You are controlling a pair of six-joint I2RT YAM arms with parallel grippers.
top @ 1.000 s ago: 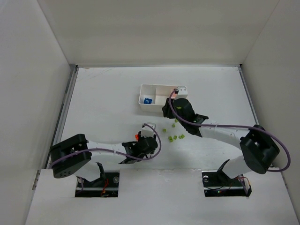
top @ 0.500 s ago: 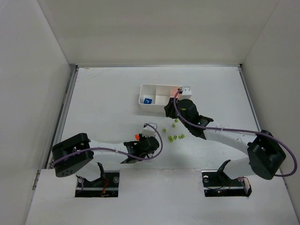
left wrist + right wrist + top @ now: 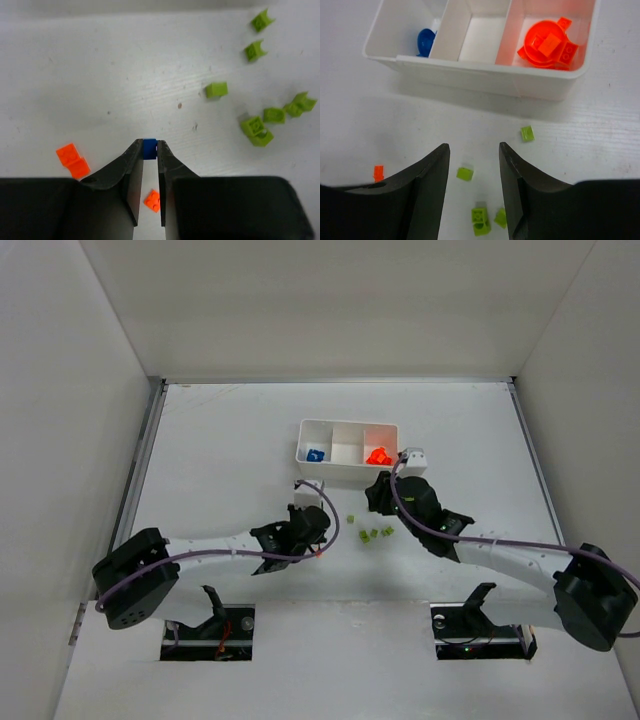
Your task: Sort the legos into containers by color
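My left gripper (image 3: 149, 142) is shut on a tiny blue brick (image 3: 149, 149), held at the fingertips just above the table; in the top view it (image 3: 308, 527) is near the table's middle. My right gripper (image 3: 474, 150) is open and empty, hovering over yellow-green bricks (image 3: 465, 173), just in front of the white tray (image 3: 470, 76). The tray (image 3: 347, 474) has a blue piece (image 3: 425, 41) in its left compartment, orange-red pieces (image 3: 547, 45) in its right one, and a bare middle one.
Several yellow-green bricks (image 3: 216, 90) (image 3: 374, 533) lie scattered between the two grippers. Orange-red bricks (image 3: 72, 159) lie on the table by my left fingers, one under them (image 3: 152, 200). White walls enclose the table.
My right gripper has drawn back from over the tray's right compartment toward the near side, uncovering the orange-red pieces there. My left gripper has shifted slightly away from the base.
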